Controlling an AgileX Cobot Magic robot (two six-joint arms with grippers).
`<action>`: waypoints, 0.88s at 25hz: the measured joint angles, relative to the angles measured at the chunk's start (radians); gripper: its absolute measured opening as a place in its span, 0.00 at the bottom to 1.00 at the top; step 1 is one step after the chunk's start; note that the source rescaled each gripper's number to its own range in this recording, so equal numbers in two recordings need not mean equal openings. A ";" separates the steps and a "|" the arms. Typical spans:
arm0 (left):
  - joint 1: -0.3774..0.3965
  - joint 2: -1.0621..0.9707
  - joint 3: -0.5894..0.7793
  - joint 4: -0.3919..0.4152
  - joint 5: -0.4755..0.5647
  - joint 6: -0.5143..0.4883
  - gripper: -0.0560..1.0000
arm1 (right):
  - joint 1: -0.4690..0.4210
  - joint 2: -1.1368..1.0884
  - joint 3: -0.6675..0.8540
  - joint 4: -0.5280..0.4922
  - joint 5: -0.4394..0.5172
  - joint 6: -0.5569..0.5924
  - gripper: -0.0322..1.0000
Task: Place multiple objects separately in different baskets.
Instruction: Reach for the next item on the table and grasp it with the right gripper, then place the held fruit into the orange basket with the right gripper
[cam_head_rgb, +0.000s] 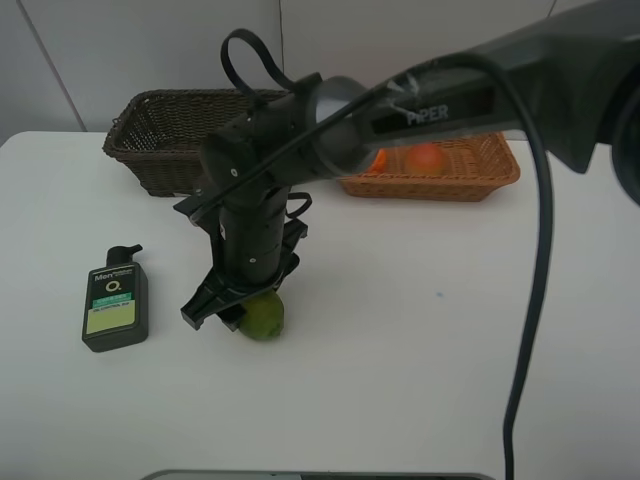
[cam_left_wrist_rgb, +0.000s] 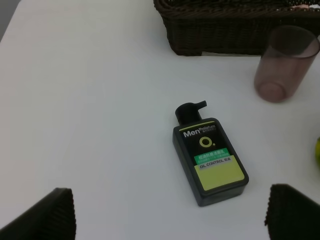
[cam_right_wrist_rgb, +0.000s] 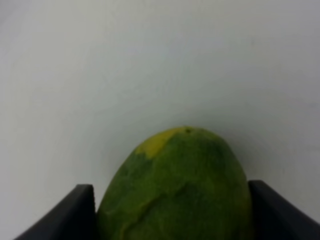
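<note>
The green citrus (cam_head_rgb: 265, 318) is seen on the white table (cam_head_rgb: 420, 330), gripped between both fingers of the right gripper (cam_right_wrist_rgb: 182, 210). The left gripper (cam_left_wrist_rgb: 171, 215) is spread wide, empty, near the dark green pump bottle (cam_left_wrist_rgb: 210, 162).

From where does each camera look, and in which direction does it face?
Exterior high: mounted above, facing down at the table; right arm reaches the green citrus.
Left wrist: on left arm, facing the pump bottle; open left tool shows.
Right wrist: close on the green citrus; right tool flanks it.
Shared: exterior high and right wrist both show the green citrus.
</note>
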 joint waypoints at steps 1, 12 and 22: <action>0.000 0.000 0.000 0.000 0.000 0.000 0.97 | 0.000 0.000 0.000 0.000 0.000 0.000 0.50; 0.000 0.000 0.000 0.000 0.000 0.000 0.97 | 0.000 0.000 0.000 0.000 0.001 0.000 0.50; 0.000 0.000 0.000 0.000 0.000 0.000 0.97 | 0.000 0.000 0.000 -0.001 0.005 -0.001 0.50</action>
